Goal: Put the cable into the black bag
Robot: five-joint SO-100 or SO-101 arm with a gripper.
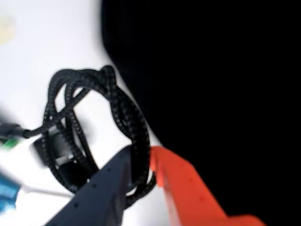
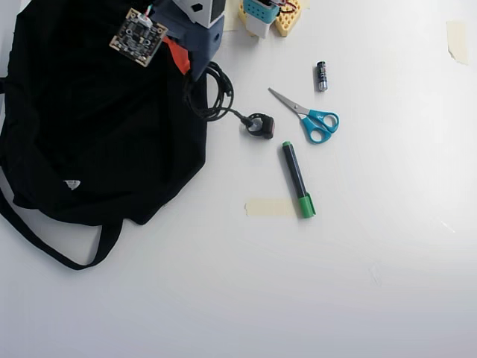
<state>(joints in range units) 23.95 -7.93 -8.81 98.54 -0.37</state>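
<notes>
The cable (image 1: 120, 106) is a coil of braided black wire held in the air above the edge of the black bag (image 1: 211, 84). My gripper (image 1: 141, 153) has its dark blue finger and its orange finger (image 1: 183, 188) closed on the near strands of the coil. In the overhead view the gripper (image 2: 190, 71) is at the top right edge of the black bag (image 2: 97, 134). From there the cable (image 2: 220, 93) loops out to the right, its plug end pointing at a small black ring (image 2: 259, 125). The bag's strap (image 2: 45, 242) trails toward the lower left.
To the right of the cable lie blue-handled scissors (image 2: 313, 119), a black marker with a green cap (image 2: 298, 179), a small battery (image 2: 321, 76) and a strip of tape (image 2: 270, 207). A yellow and teal block (image 2: 268, 15) stands at the top edge.
</notes>
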